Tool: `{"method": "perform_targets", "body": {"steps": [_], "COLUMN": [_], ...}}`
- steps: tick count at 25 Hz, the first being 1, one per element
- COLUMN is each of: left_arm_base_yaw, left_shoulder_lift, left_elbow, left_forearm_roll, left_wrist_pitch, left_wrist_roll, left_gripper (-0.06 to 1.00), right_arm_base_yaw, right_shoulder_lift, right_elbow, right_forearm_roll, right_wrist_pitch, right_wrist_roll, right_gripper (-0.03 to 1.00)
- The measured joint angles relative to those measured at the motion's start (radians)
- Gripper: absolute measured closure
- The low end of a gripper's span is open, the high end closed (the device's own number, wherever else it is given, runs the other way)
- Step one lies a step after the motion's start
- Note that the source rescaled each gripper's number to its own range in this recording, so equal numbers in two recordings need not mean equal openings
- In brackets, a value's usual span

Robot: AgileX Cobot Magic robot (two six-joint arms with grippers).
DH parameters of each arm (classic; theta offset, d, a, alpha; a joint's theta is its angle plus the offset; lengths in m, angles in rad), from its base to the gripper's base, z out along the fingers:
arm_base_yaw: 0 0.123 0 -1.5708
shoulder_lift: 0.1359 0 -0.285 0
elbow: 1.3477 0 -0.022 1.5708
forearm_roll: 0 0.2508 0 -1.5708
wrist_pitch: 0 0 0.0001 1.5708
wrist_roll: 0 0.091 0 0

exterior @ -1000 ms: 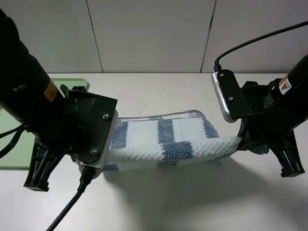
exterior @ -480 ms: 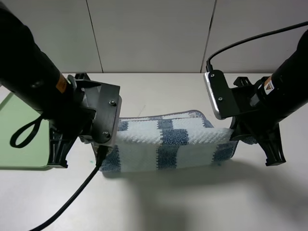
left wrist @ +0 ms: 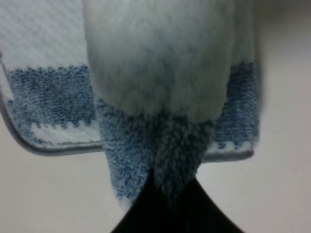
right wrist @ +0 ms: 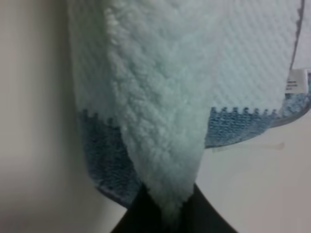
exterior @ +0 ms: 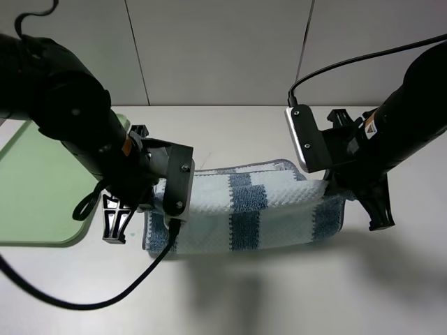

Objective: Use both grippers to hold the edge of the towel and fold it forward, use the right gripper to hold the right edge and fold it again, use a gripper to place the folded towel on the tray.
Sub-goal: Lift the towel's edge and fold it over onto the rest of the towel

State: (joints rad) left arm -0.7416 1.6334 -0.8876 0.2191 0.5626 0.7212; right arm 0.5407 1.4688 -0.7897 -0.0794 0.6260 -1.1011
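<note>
The tray [exterior: 31,188] is lying at the far left of the tabletop [exterior: 293,293]; near it the left claw [left wrist: 167,196] is pinching shut on the towel [exterior: 255,209] at its left end; the towel is draping doubled over itself mid-tabletop; the right claw [right wrist: 165,211] is clamping shut on its right end.

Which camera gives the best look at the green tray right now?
The exterior high view: the tray lies on the table at the left, partly hidden behind the left arm. Both wrist views show only the towel and bare table surface, no tray.
</note>
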Motion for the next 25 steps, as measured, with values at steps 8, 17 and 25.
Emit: {"method": "perform_targets", "body": {"steps": [8,17,25], "left_arm_base_yaw": [0.034,0.112,0.115], "left_shoulder_lift": [0.031,0.034,0.034], "left_elbow": [0.0,0.0,0.0], "left_forearm_roll": [0.024,0.028,0.028], "left_wrist_pitch": [-0.077,-0.159,-0.208], "left_wrist_roll": [-0.011,-0.012,-0.012], "left_gripper": [0.94,0.94,0.92], "right_arm_base_yaw": [0.0,0.0,0.0], "right_shoulder_lift": [0.102,0.122,0.124], "right_elbow": [-0.003,-0.003,-0.003], "right_forearm_roll": [-0.028,-0.048,-0.054], "right_wrist_pitch": [-0.08,-0.206,-0.263], "right_wrist_roll": [0.002,0.002,0.008], "right_gripper": [0.97,0.97,0.96]}}
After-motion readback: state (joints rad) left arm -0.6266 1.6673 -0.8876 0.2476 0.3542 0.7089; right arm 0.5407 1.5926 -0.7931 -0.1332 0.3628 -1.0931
